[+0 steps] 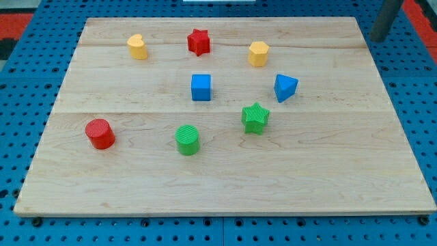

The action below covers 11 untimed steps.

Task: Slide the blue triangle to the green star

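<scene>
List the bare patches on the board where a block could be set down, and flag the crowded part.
Free: the wide strip along the view's bottom, below the red cylinder, green cylinder and green star; also the right side past the blue triangle. Crowded: the upper middle, around the blue cube. My tip sits off the board's top-right corner.

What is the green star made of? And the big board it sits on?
The ridged green star block looks like plastic, maybe 3D-printed: fine ridges run across its matte surface. The pale wooden board looks like wood with a smooth finish, since grain lines and plank seams show along it.
</scene>
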Tool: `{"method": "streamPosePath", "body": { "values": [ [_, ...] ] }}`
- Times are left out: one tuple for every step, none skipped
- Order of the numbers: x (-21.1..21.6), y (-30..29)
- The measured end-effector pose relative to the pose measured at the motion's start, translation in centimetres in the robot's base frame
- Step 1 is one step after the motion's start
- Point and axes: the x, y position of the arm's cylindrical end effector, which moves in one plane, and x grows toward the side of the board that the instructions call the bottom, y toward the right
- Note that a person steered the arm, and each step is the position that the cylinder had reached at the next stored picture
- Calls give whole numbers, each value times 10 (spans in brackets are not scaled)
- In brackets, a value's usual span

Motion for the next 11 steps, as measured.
{"method": "streamPosePath", "body": {
  "values": [
    [23, -19],
    [23, -19],
    [23, -19],
    [48, -19],
    [71, -64],
    [86, -107],
    [86, -107],
    [94, -156],
    [106, -185],
    [88, -208],
    [122, -204]
  ]
}}
